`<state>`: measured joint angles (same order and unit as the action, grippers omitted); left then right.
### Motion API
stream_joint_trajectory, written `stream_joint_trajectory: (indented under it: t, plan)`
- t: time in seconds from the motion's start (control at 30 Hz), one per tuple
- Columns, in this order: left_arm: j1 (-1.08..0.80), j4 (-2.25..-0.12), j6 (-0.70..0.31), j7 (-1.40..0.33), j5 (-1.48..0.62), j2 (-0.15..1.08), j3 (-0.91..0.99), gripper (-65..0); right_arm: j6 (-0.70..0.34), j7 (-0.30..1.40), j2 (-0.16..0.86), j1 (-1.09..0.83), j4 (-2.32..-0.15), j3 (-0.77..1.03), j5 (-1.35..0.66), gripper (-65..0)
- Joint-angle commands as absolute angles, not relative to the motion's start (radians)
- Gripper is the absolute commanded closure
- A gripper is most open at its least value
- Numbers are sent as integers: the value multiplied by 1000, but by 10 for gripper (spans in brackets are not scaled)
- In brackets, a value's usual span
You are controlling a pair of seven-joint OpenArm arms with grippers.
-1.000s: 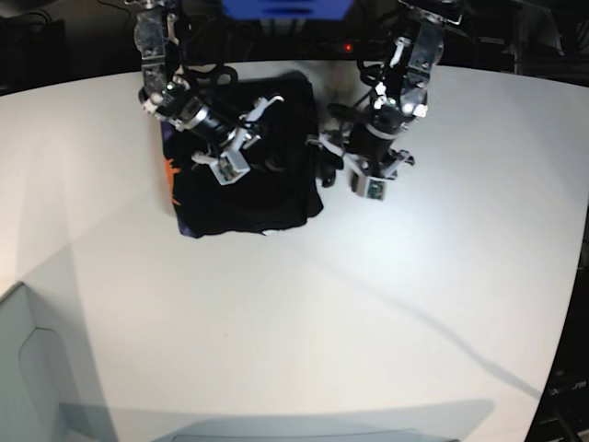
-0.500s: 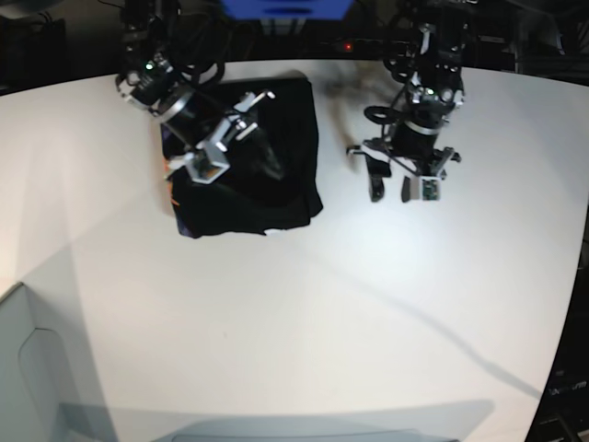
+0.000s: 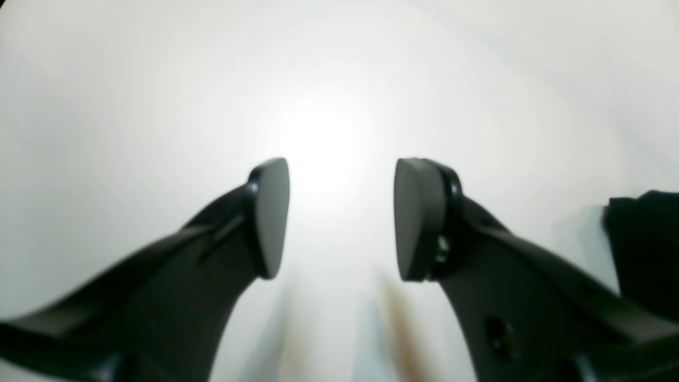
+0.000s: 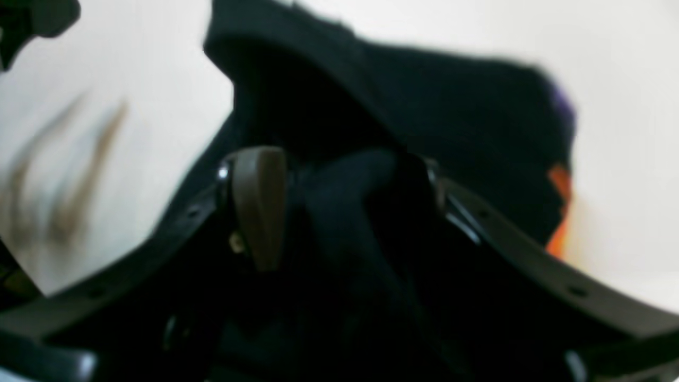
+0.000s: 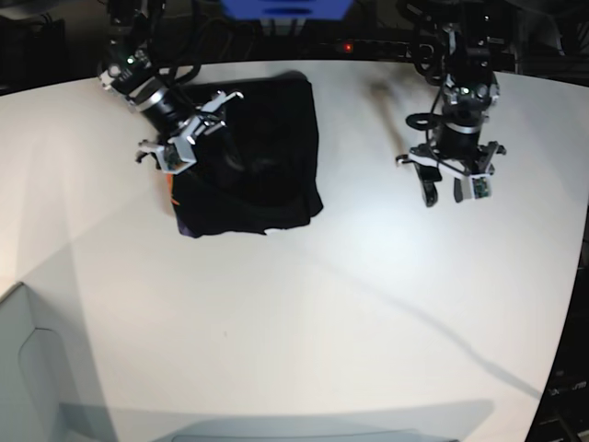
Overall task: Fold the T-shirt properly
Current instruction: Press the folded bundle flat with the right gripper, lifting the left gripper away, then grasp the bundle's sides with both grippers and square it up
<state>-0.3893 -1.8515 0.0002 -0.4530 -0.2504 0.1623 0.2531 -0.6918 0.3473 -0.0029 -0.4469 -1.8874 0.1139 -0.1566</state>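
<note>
On the white tabletop point(image 5: 304, 304), the folded black cloth T-shirt point(image 5: 262, 170) lies toward the far left in the base view, an orange and purple print showing at its left edge. The right hand point(image 5: 184, 147) hangs over the shirt's left part, fingers spread apart, nothing clamped between them. Well apart to the right, the left hand point(image 5: 453, 184) hovers over bare tabletop, its fingers point(image 3: 268, 217) standing wide and empty.
</note>
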Motion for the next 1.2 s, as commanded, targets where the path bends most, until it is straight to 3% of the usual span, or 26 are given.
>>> stream_joint_trajectory:
  t: [0.0,0.5,0.67,0.8,0.97,1.17]
  plan:
    - [-389,-1873,-4,-430,-249,166,255,-312,-698,318,-2,-450,-1890,113,-174,-336]
    - [-390,-1873,-4,-430,-249,174,255,-312,-698,312,33,-536,-1940,-186,-171,-335]
    - [-407,-1873,-4,-430,-249,170,305,-312,-698,312,64,-530,-1980,-191,-174,-335]
    - [-414,-1873,-4,-430,-249,168,328,-312,-698,314,59,-507,-1994,-97,-176,-335]
    - [-424,-1874,-4,-430,-249,166,355,-312,-698,315,48,-495,-1911,-76,-173,-335]
    - [-426,-1874,-4,-430,-249,166,355,-312,-698,312,45,-484,-1742,-202,-171,-335]
